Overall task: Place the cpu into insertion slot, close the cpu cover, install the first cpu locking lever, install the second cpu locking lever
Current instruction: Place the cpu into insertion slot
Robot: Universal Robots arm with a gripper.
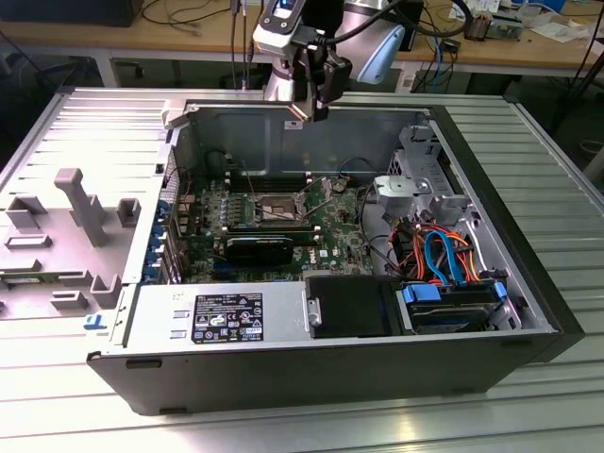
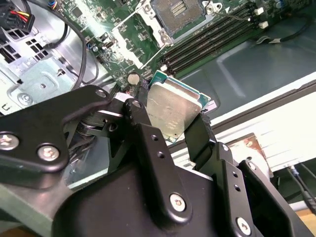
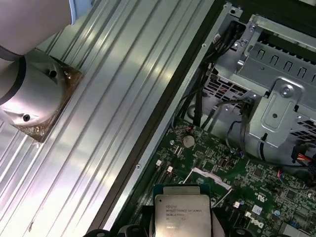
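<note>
Above the far wall of the open computer case [image 1: 528, 283], the gripper [image 1: 316, 99] hangs clamped on the cpu [image 2: 175, 111], one black finger [image 2: 143, 128] on each of two opposite edges, silver lid facing out. In the first wrist view the cpu [image 3: 181, 212] sits between the finger tips with its printed metal top up, green substrate edge showing. The insertion slot [image 1: 272, 209] lies down in the case below the gripper, well apart from the chip; in the second wrist view the slot [image 2: 177, 12] is uncovered, dark contact field exposed inside its silver rim. Black RAM slots [image 2: 212, 42] run just beside the socket. A coin cell battery [image 3: 188, 140] sits on the green motherboard [image 1: 326, 231] under the gripper. The metal drive cage [image 3: 276, 98] is off to one side of the gripper.
</note>
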